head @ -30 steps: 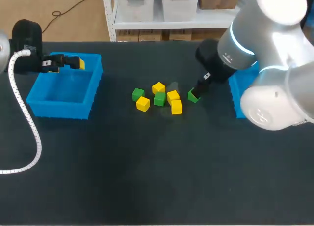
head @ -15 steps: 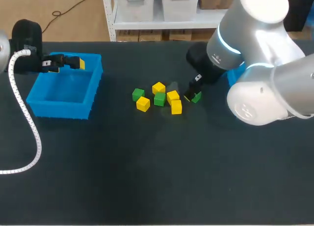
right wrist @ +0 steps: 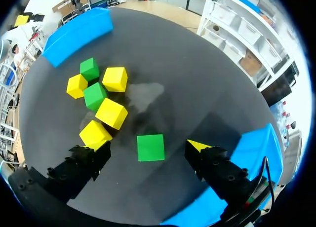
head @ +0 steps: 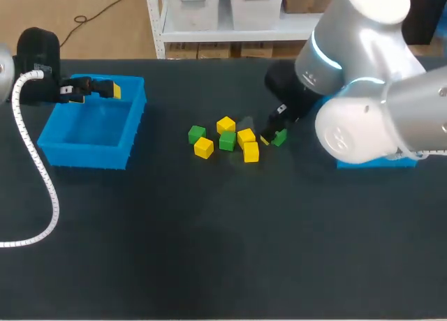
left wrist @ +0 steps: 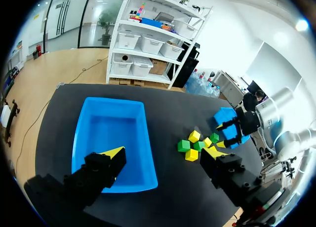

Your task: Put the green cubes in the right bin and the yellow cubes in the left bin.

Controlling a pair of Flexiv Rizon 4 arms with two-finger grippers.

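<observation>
Matte black tabletop (right wrist: 197, 79) lies under the right gripper (right wrist: 149, 147), whose blocky yellow-tipped fingers (right wrist: 85, 163) stand spread wide with one smooth green cube (right wrist: 150, 147) on the table between them, touched by neither. Just beyond sits a loose cluster of four yellow cubes (right wrist: 111, 113) and two more green cubes (right wrist: 95, 96), while the glossy blue right bin (head: 377, 164) is mostly hidden behind the right arm (head: 363, 125) in the head view. Farthest off, the left gripper (left wrist: 164, 155) hangs open over the rectangular blue left bin (left wrist: 81, 133).

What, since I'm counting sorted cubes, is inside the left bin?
Only bare blue floor shows in the left bin; no cubes. The left gripper covers the corner beneath it.
</observation>
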